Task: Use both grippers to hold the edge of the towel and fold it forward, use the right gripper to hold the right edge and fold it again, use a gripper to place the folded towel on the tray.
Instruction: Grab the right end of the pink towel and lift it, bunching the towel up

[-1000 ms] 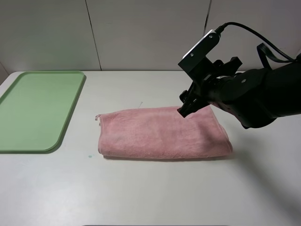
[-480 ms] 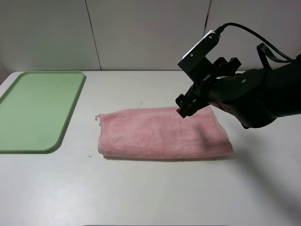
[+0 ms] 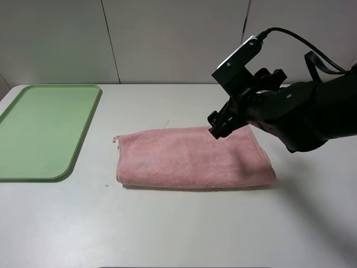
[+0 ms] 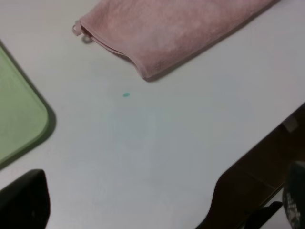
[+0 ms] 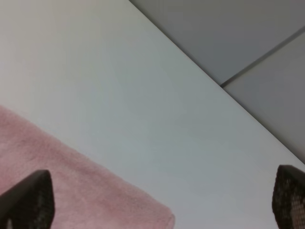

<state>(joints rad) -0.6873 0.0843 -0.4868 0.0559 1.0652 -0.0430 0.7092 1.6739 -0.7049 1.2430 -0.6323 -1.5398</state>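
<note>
White table [image 3: 184,223] is holding a pink towel [image 3: 189,159] while the right gripper [image 3: 215,126], hovering over its far edge, and the left gripper [image 4: 159,198] are both gaping wide, empty.

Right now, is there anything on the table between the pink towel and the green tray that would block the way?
Nothing visible does. Only bare table lies between the towel and the tray; a tiny teal speck near the towel's corner looks flat.
</note>
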